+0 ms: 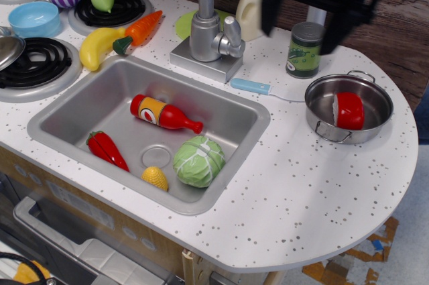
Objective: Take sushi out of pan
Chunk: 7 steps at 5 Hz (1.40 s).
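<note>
The sushi [348,110], a red-topped block with a white base, lies tilted inside the pan [320,88]. The pan is a small shiny steel pot with wire loop handles, standing on the counter at the right. My gripper [300,38] is black and motion-blurred at the top right. It hangs above the green can, up and to the left of the pan. Its two fingers [267,17] stand wide apart, open and empty.
A green can [305,53] stands left of the pan, with a blue-handled utensil [253,86] and a white bottle [249,13] nearby. The sink [80,107] holds a ketchup bottle [163,113], chili pepper [106,149], cabbage [198,161] and corn [155,178]. The faucet [206,30] rises behind it.
</note>
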Motion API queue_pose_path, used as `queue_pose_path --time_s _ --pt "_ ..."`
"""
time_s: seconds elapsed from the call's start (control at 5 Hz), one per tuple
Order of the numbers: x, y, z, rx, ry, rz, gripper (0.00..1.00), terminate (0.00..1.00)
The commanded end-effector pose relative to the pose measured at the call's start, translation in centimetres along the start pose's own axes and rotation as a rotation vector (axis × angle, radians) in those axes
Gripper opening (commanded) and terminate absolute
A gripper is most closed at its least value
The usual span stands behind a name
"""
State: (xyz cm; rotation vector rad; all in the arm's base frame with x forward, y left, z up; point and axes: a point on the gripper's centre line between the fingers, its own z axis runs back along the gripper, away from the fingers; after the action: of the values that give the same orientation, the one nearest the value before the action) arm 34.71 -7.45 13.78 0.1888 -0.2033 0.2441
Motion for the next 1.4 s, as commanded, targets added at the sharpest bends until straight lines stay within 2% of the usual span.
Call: queue_pose_path --time_s 0.0,0.2,0.4,0.6,0.8,1.0,1.2 --pt "3.1 -2.5 -1.6 -0.025 -0.131 0.070 1.00 0.00" --pt "4.3 -3.6 -4.0 -0.025 -0.209 0.104 1.00 0.00" --pt "4.8 -4.6 -5.6 -0.035 -0.248 0.131 1.00 0.00" --pt "4.6 -5.6 -6.8 -0.074 -0.274 0.162 1.00 0.00" --pt "4.0 -7.2 -6.9 -0.113 -0.278 0.186 1.00 0.00" --pt "3.6 -7.5 -7.6 -0.116 -0.307 0.197 1.00 0.00" --pt "3.2 -7.7 -7.9 -0.099 -0.292 0.194 1.00 0.00"
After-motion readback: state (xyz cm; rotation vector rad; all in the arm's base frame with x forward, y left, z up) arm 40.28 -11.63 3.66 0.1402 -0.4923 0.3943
